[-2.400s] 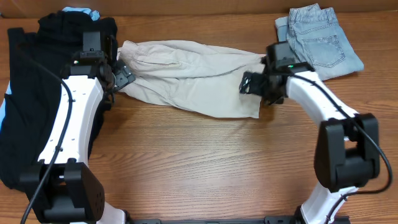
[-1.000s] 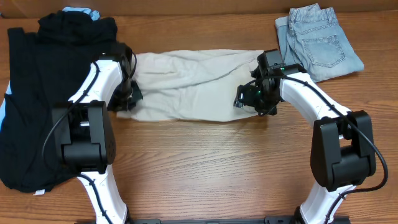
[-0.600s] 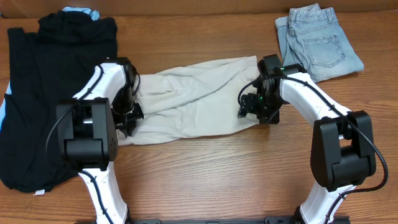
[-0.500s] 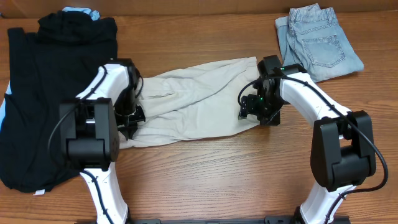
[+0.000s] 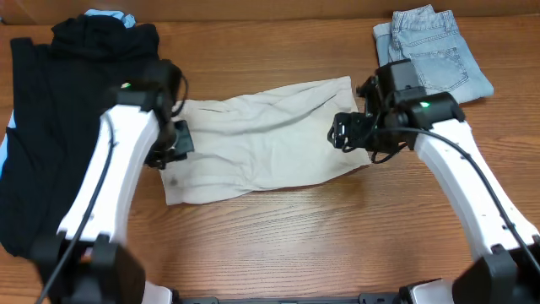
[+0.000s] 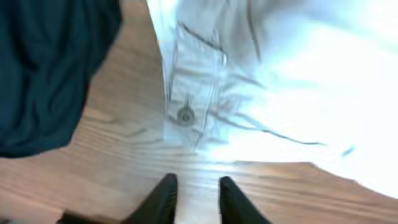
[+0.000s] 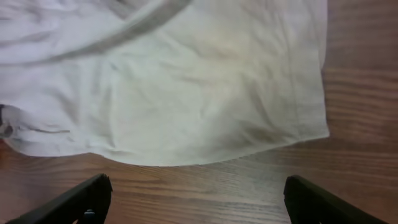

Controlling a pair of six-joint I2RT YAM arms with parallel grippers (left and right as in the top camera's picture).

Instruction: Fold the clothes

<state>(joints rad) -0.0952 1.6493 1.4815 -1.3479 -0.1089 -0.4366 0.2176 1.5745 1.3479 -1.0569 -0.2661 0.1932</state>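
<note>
1. the shorts (image 5: 261,139) lie spread out across the middle of the table (image 5: 295,245), a little slanted, with the waistband end on my left.
2. my left gripper (image 5: 173,143) is at the waistband end, near a button (image 6: 185,116). in a blurred view, its fingers (image 6: 165,198) stand a narrow gap apart, gripping nothing.
3. my right gripper (image 5: 342,135) is at the hem end, its fingers (image 7: 93,193) spread wide and empty.
4. a black garment (image 5: 59,110) lies near the shorts on the left, and denim (image 5: 434,55) lies at the far right.
</note>
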